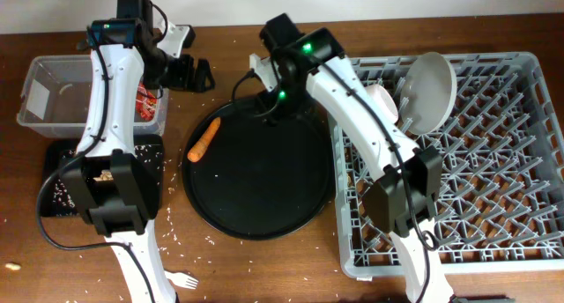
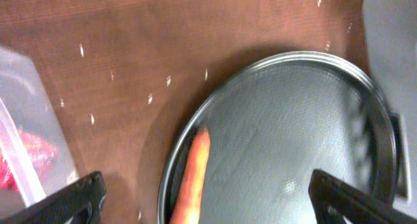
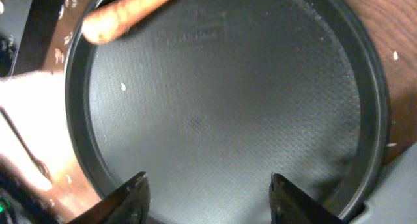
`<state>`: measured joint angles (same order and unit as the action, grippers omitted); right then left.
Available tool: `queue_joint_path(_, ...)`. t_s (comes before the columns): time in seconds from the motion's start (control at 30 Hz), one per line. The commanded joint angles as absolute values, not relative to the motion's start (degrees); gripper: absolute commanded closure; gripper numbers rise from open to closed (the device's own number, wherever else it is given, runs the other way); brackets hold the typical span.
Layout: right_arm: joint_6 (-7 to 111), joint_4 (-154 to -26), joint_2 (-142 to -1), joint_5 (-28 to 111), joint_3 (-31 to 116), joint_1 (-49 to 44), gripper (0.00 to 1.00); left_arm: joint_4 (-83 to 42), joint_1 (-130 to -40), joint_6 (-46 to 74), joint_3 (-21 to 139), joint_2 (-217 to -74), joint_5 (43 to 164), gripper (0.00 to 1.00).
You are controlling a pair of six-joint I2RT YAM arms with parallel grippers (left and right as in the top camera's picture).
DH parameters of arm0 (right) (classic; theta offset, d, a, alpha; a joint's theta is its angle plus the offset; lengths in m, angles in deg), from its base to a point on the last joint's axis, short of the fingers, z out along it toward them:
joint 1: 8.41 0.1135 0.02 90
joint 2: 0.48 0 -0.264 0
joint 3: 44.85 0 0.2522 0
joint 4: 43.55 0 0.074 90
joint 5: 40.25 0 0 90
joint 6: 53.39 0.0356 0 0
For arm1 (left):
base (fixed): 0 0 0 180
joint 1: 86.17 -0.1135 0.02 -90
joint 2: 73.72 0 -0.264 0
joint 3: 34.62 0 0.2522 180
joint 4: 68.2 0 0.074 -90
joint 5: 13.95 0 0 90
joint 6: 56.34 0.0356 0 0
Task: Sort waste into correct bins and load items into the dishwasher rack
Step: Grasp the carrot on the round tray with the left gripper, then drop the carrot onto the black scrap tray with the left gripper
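The orange carrot [image 1: 202, 142] lies on the left rim of the large round black tray [image 1: 264, 197]. It also shows in the left wrist view [image 2: 193, 178] and the right wrist view [image 3: 130, 12]. My left gripper [image 1: 189, 72] is open and empty above the table, just behind the carrot [image 2: 208, 204]. My right gripper [image 1: 275, 107] is open and empty over the back of the round tray [image 3: 208, 198]. The red snack wrapper [image 1: 146, 100] sits in the clear tub [image 1: 35, 118]. The pale grey-green bowl [image 1: 429, 90] stands in the grey dishwasher rack [image 1: 493, 206]. Brownish scraps [image 1: 106, 174] and rice lie in the shallow black tray [image 1: 62, 193].
The white plastic fork [image 1: 182, 281] lies on the table near the front edge, left of centre. Loose rice grains are scattered on the table around the black tray and beside the round tray [image 2: 168, 81]. A small white item [image 1: 381, 98] sits in the rack, partly hidden by my right arm.
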<state>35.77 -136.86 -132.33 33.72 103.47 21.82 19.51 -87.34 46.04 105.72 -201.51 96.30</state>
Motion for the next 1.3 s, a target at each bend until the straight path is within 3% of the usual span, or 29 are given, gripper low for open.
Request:
queue_joint_path(0.0, 46.0, -135.39, -132.09, 37.74, 102.62, 19.25, 0.41, 24.84, -86.93, 55.29, 105.55, -199.71, 94.62, 0.02)
queue_joint_path(0.13, 46.15, -136.18, -132.09, 33.45, 102.62, 12.29, 0.41, 32.23, -84.31, 58.48, 105.15, -199.71, 94.62, 0.18)
queue_joint_path(0.3, 45.87, -135.96, -132.09, 33.37, 102.62, 10.2, 0.41, 29.94, -80.96, 58.45, 98.6, -199.71, 93.92, 0.2)
queue_joint_path(0.5, 43.95, -138.01, -132.09, 33.94, 102.6, 9.82, 0.4, 13.72, -76.41, 50.21, 84.63, -199.71, 76.13, 0.2)
queue_joint_path(0.7, 43.95, -138.25, -132.09, 34.53, 102.6, 9.82, 0.39, 7.21, -76.41, 49.95, 76.83, -199.73, 73.33, 0.2)
queue_joint_path(0.77, 43.95, -138.52, -132.09, 35.38, 102.6, 9.85, 0.39, 6.55, -76.41, 49.95, 75.06, -199.73, 74.42, 0.3)
queue_joint_path(0.8, 43.95, -138.67, -132.09, 35.38, 102.6, 9.85, 0.39, 5.04, -76.41, 49.95, 73.57, -199.73, 74.79, 0.41)
queue_joint_path(0.83, 43.95, -138.76, -132.09, 35.38, 102.6, 9.85, 0.39, 4.19, -76.44, 49.95, 72.7, -199.73, 74.79, 0.56)
queue_joint_path(0.87, 43.92, -139.02, -132.09, 35.42, 102.6, 9.82, 0.39, 3.56, -76.44, 49.91, 71.8, -199.73, 74.82, 0.8)
queue_joint_path(0.9, 43.95, -139.09, -132.09, 35.4, 102.6, 9.82, 0.39, 3.62, -76.44, 49.73, 71.69, -199.73, 74.79, 0.91)
queue_joint_path(0.97, 43.92, -139.09, -132.09, 35.4, 102.6, 9.85, 0.39, 3.25, -76.41, 49.62, 71.93, -199.71, 74.79, 0.99)
queue_joint_path(1.1, 43.95, -139.37, -132.09, 35.4, 102.6, 9.85, 0.39, 9.74, -76.44, 46.06, 80.28, -199.67, 75.67, 0.99)
queue_joint_path(1.27, 43.95, -139.83, -132.09, 35.4, 102.6, 9.82, 0.39, 31.14, -78.16, 41.1, 105.44, -199.49, 80.61, 0.99)
